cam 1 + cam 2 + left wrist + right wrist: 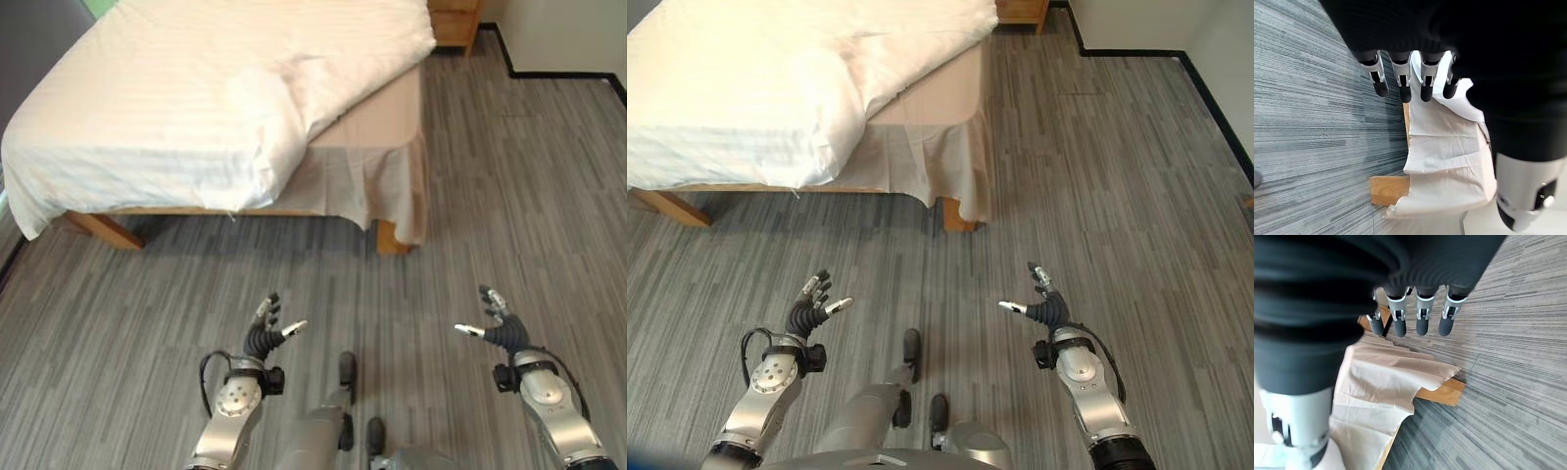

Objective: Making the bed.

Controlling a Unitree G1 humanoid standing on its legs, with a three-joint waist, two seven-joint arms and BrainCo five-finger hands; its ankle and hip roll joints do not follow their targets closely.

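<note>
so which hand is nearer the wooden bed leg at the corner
Right, though not by much. The bed leg stands ahead between both; the right hand is just to its right, the left hand further off to its left. Both are open.

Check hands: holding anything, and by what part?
Nothing held. Left hand and right hand are both open over the floor, short of the bed.
</note>
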